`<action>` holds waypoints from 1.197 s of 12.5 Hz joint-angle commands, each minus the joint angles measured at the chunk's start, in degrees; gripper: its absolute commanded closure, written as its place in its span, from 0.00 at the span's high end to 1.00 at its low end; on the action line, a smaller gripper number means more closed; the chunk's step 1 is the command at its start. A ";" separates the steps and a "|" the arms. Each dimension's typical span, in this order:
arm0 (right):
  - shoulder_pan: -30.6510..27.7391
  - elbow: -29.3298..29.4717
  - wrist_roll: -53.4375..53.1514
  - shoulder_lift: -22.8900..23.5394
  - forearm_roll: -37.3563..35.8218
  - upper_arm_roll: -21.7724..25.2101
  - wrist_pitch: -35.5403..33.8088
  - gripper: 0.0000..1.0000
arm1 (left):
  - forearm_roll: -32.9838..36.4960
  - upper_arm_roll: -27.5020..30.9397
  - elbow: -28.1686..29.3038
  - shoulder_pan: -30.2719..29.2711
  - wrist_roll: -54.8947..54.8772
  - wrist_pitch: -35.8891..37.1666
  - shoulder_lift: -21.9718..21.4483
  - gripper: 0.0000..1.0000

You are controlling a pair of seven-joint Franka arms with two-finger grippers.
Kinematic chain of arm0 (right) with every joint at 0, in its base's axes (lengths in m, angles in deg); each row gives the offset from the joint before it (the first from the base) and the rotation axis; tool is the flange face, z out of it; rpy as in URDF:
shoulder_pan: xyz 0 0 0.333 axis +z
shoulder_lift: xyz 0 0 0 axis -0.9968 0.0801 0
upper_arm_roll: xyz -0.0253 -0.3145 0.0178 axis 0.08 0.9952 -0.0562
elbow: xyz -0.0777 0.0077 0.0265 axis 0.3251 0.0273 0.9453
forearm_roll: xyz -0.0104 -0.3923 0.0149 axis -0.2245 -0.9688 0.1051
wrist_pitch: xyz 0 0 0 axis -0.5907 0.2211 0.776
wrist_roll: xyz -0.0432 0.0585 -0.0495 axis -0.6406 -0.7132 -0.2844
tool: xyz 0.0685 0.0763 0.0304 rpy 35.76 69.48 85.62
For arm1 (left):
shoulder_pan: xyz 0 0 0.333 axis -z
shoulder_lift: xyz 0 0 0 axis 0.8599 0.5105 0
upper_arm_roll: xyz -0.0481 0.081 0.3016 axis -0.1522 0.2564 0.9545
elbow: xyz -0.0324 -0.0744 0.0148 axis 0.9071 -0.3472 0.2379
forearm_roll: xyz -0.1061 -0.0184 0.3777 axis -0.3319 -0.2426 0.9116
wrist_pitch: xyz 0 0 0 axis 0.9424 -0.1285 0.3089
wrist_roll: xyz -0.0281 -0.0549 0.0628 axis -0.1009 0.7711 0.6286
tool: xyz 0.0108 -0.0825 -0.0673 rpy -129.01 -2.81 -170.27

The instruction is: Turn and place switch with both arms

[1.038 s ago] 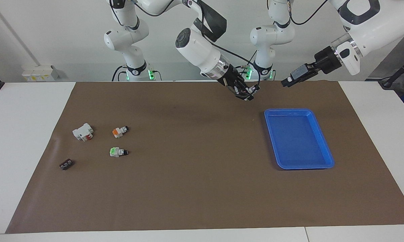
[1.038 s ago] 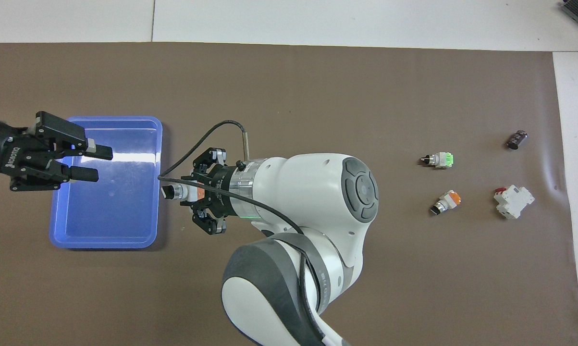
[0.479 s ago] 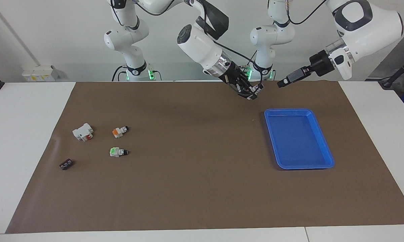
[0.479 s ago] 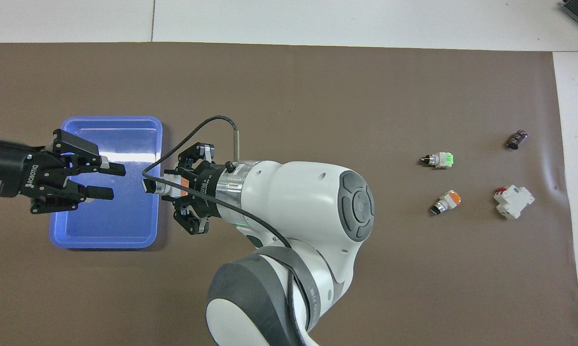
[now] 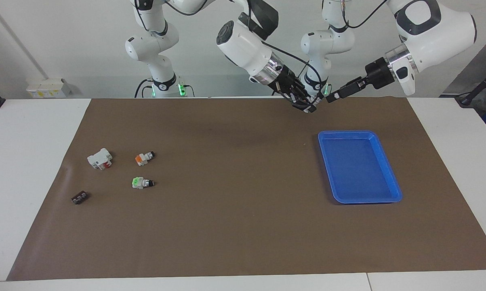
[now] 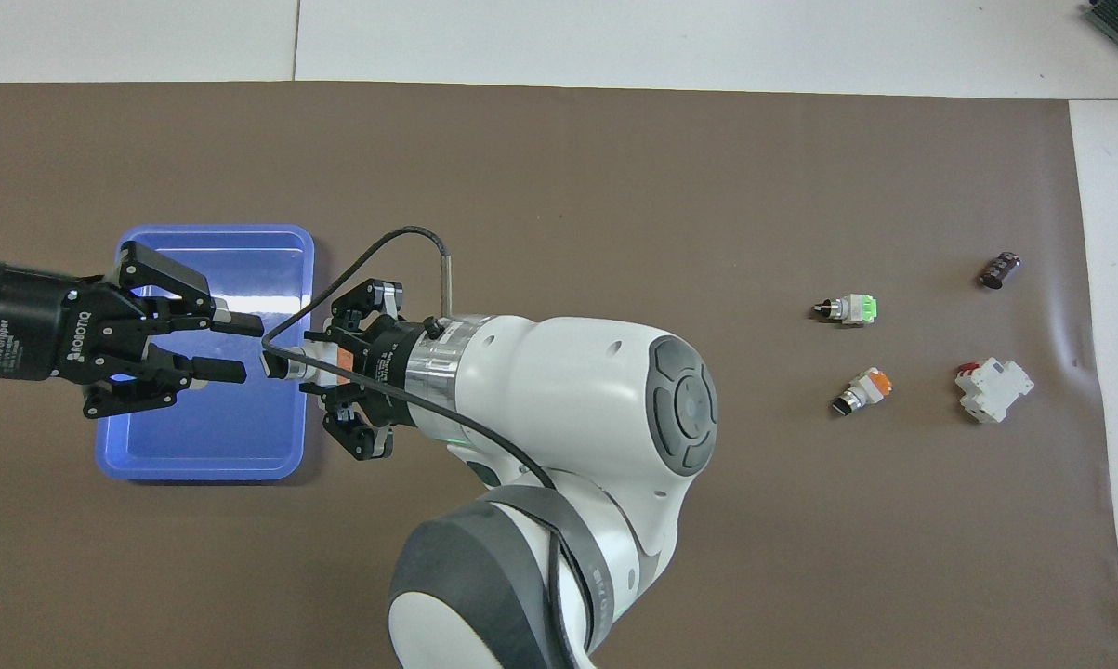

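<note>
My right gripper is shut on a white-grey switch. It holds the switch level in the air over the edge of the blue tray. The switch's black knob points at my left gripper. An orange patch shows by the fingers. My left gripper is open over the tray, level with the knob, its fingertips a short gap from it. Two more switches lie on the mat toward the right arm's end. One has an orange block, the other a green block.
A boxy white part with red and a small dark-brown strip lie near the two loose switches. A brown mat covers the table. The right arm's big wrist hangs over the mat's middle.
My right gripper has risen and carried the switch toward the left arm's end. My left gripper has come in toward it. The gap between the knob and the left fingertips has shrunk.
</note>
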 commanded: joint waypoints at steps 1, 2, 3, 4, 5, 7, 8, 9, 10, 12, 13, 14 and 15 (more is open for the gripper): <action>-0.17 0.91 -0.51 0.53 -0.15 -0.28 0.65 0.00 | -1.04 0.25 0.52 1.75 3.15 -1.21 -1.07 0.45; -0.17 0.91 -0.43 0.53 -0.15 -0.28 0.65 0.00 | -1.04 0.25 0.69 2.11 3.16 -1.29 -1.15 0.44; -0.17 0.91 -0.43 0.53 -0.15 -0.28 0.65 0.00 | -1.04 0.25 0.78 2.11 3.07 -1.30 -1.15 0.44; -0.17 0.91 -0.43 0.53 -0.15 -0.28 0.65 0.00 | -0.87 0.25 1.04 2.20 2.98 -1.30 -1.33 0.43; -0.17 0.91 -0.34 0.53 -0.15 -0.28 0.65 0.00 | -0.86 0.25 1.31 3.15 2.89 -1.56 -1.50 0.41; -0.17 0.91 -0.34 0.53 -0.15 -0.28 0.65 0.00 | -0.86 0.25 1.40 3.34 2.98 -1.91 -1.59 0.37; -0.17 0.91 -0.34 0.53 -0.15 -0.28 0.65 0.00 | -0.86 0.25 1.48 3.17 2.81 -1.91 -1.59 0.33; -0.17 0.91 -0.34 0.53 -0.24 -0.28 0.65 0.00 | -0.86 0.25 1.48 2.90 2.54 -1.91 -1.59 0.30; -0.17 0.91 -0.34 0.53 -0.24 -0.28 0.65 0.00 | -0.86 0.25 1.40 2.55 2.45 -1.82 -1.59 0.28; -0.17 0.91 -0.34 0.53 -0.24 -0.28 0.65 0.00 | -0.86 0.43 1.40 2.29 2.28 -1.82 -1.59 0.25; -0.17 0.91 -0.34 0.53 -0.32 -0.28 0.65 0.00 | -0.86 0.43 1.40 2.28 2.28 -1.82 -1.59 0.24; -0.17 0.91 -0.34 0.53 -0.32 -0.28 0.65 0.00 | -0.86 0.51 1.40 2.28 2.19 -1.91 -1.59 0.21; -0.17 0.91 -0.34 0.53 -0.32 -0.28 0.65 0.00 | -0.86 0.78 1.40 2.28 2.10 -2.00 -1.59 0.21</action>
